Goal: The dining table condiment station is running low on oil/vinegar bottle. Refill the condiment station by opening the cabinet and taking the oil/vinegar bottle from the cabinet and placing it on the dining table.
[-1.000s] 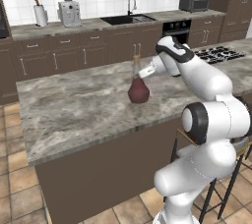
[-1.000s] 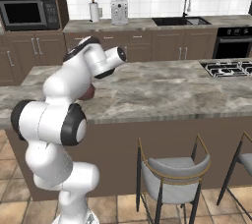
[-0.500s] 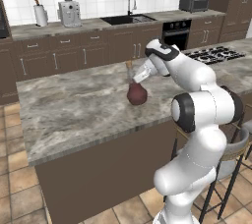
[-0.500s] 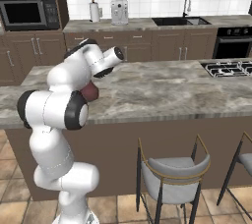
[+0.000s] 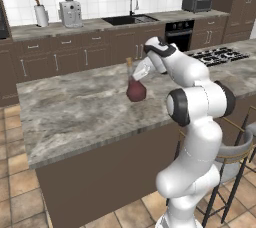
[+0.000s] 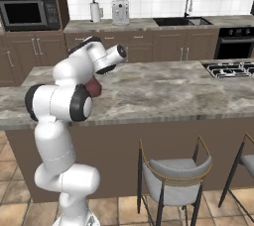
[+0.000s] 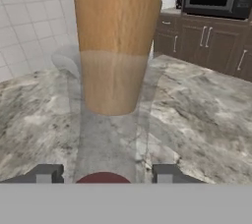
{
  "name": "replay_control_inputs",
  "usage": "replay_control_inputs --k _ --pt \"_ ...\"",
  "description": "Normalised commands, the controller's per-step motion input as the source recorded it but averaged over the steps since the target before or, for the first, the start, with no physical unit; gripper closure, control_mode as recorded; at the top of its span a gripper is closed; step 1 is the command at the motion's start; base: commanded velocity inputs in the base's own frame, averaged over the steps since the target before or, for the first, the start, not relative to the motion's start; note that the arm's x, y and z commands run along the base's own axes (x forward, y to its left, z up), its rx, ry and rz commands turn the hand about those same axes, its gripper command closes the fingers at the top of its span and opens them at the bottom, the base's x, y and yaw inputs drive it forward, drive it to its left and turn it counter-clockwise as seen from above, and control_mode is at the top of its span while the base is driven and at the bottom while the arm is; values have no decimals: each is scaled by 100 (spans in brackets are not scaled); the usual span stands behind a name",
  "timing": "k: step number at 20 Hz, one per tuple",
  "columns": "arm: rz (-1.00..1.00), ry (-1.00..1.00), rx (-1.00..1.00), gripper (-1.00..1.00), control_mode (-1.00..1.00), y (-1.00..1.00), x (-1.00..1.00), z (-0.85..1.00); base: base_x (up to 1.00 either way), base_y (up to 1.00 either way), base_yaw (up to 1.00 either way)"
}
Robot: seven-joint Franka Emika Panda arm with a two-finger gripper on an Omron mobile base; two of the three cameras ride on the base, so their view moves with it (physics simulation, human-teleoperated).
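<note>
Oil/vinegar bottle (image 5: 135, 90): tilted on dining table (image 5: 75, 112), dark-red bulb on the marbled top, tan cork stopper (image 7: 116, 46) uppermost. Gripper (image 5: 137, 72) at the clear neck; fingertips (image 7: 47, 173) either side, jaws partly apart, contact undeterminable.

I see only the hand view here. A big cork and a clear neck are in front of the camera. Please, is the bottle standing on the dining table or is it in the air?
Observer: The oil/vinegar bottle stands on the dining table; its red body rests on the stone top.
Operator: Is it upright?
Observer: No, leaning to the left in the left base view, with the cork on top.
Operator: Where is the gripper on it?
Observer: The gripper sits at the thin neck, above the red body.
Operator: Is it near an edge?
Observer: No, it stands well in from the table's front edge.
</note>
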Motion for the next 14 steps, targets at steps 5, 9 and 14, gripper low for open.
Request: replay_control_inputs --k 5,9,14 --pt "6 -7 1 100 -100 0 -11 -43 0 0 0" --pt "5 -7 0 100 -100 0 -1 -38 0 0 0" --pt "4 -10 0 100 -100 0 -34 -9 0 0 0"
